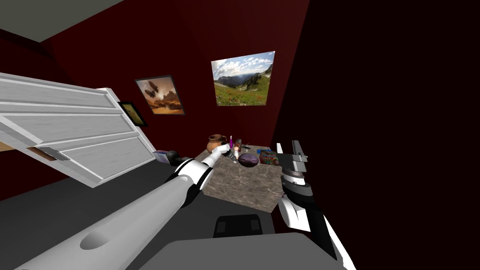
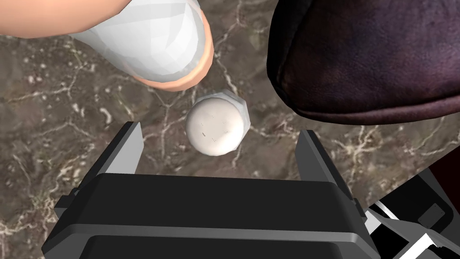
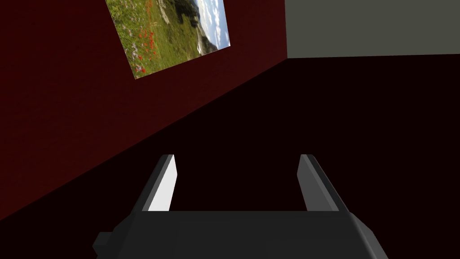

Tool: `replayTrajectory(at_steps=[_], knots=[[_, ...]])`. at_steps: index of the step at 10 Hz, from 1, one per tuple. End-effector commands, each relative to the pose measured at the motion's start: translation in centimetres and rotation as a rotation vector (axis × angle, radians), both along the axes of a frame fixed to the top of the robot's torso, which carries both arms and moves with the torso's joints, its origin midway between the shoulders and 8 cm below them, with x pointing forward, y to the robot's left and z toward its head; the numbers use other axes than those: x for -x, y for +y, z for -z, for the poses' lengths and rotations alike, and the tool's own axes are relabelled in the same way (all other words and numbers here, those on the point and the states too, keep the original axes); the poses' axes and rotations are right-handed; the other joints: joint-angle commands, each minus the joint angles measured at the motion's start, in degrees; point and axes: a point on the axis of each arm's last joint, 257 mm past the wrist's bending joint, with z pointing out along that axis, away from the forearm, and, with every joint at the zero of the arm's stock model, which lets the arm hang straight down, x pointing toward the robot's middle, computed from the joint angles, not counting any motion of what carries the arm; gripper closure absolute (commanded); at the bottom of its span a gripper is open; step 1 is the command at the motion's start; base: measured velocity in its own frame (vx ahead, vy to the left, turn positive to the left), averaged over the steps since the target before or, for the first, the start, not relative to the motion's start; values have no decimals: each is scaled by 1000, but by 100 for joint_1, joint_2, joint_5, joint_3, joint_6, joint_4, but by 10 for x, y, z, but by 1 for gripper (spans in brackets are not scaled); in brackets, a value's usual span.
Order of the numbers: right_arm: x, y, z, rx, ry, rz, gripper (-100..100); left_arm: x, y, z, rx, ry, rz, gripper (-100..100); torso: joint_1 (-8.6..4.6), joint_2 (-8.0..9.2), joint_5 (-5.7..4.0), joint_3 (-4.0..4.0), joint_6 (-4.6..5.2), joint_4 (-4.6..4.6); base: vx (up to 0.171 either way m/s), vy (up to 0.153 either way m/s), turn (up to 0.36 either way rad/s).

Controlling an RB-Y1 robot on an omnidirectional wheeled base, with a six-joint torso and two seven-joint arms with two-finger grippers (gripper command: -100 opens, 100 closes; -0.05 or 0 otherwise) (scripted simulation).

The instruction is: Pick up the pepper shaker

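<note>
The pepper shaker is a small white piece with a rounded top, seen from above, standing upright on the brown marbled table top. My left gripper hangs over it, open, one finger on each side of the shaker and neither touching it. In the head view the left gripper is at the middle of the table, among the small things there. My right gripper is raised beside the table's right edge, pointing up, open and empty.
A dark purple pouch lies close beyond the shaker on one side, and a white object with a peach rim on the other. A brown jug and a colourful box stand further back. A white panelled door leans at my left.
</note>
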Motion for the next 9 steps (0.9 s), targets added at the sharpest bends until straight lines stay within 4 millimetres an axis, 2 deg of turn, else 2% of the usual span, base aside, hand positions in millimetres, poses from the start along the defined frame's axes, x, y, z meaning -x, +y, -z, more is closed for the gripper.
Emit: replayTrajectory(at_steps=[1,9], knots=[[0,0,0,0,0,0,0,1,-5,3,-1,-2,5,-100,0,0,0,0,0,0,16,8,6],[0,0,0,0,0,0,0,7,-16,15,-7,1,8,-100,0,1,0,0,0,0,12,7,4]])
